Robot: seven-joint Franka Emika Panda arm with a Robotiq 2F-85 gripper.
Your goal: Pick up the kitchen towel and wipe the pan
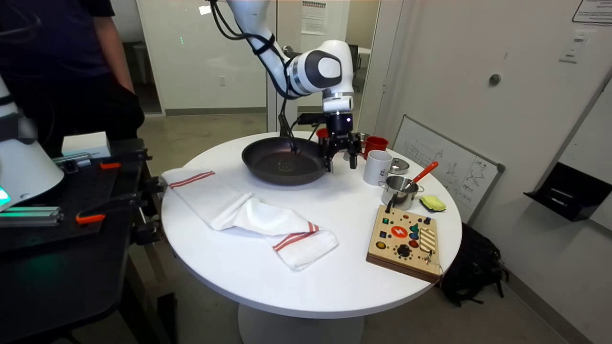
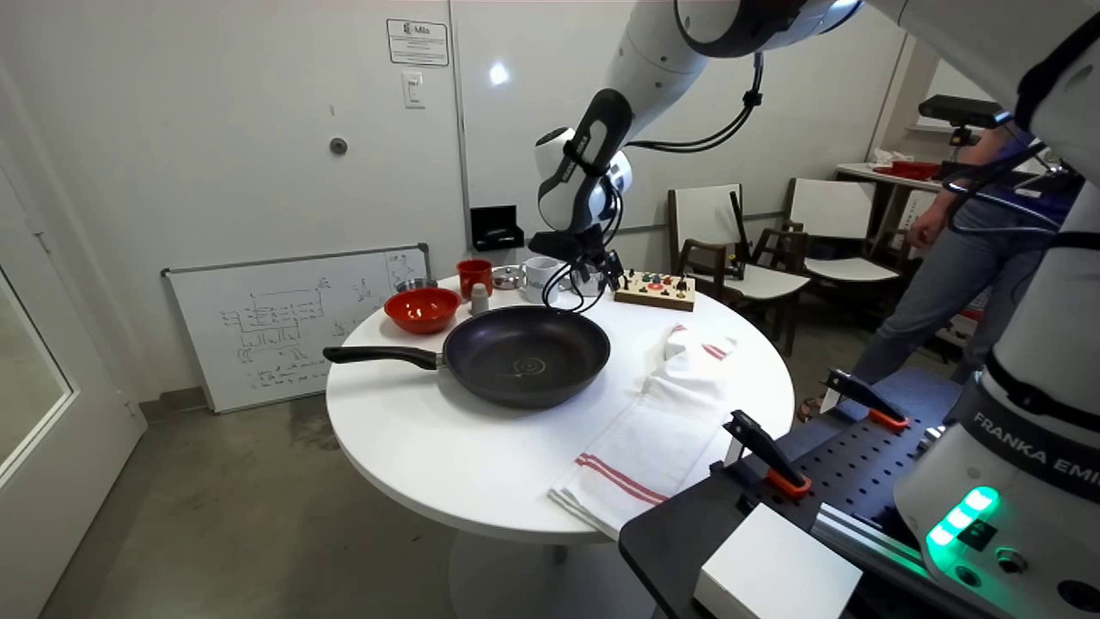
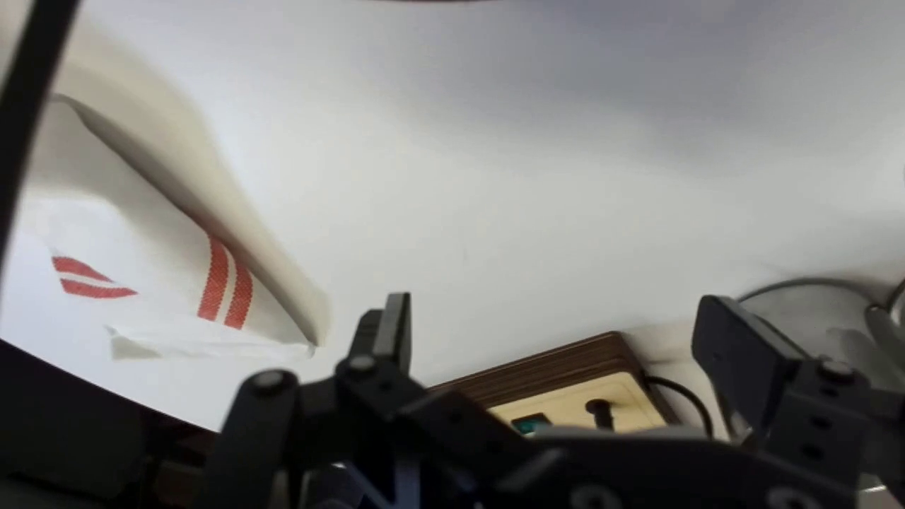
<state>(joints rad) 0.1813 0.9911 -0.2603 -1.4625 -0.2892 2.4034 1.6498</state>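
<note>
Kitchen towel (image 1: 267, 215) lies rumpled, partly folded on the round white table (image 1: 229, 272), apart from the gripper (image 3: 556, 314). Gripper fingers (image 3: 739, 350) spread wide, above the table; in the wrist view, bare tabletop and a corner of the wooden panel (image 3: 573, 399) show between them, towel off to the left. In an exterior view the gripper overlaps the rim of the pan (image 1: 284, 165); can't tell from there if they touch. Pan is black, upright, handle (image 2: 382, 354) reaching toward the table edge. Towel near the pan, gap between, red stripes near both ends, one end at the table edge.

Next out: white mug (image 1: 377, 168), red mug (image 1: 377, 145) behind it, steel lid (image 1: 399, 166) just beside. Steel pot (image 1: 399, 199) near those, red-handled utensil (image 1: 425, 171) leaning in it, yellow sponge (image 1: 432, 202) just beside. Wooden panel lies flat near the pot, knobs on top. Red bowl (image 2: 421, 311) near the pan, small grey item (image 2: 479, 299) beside it.

Off the table: black backpack (image 1: 471, 265) on the floor, whiteboard (image 1: 444, 162) leaning against the wall (image 1: 440, 71) in both exterior views. Black bench (image 1: 57, 282) near the table, orange clamps (image 1: 90, 219) on it, person in a dark top (image 1: 57, 48) standing behind. Chairs (image 2: 765, 284) farther back, person in jeans (image 2: 898, 292) near them.
</note>
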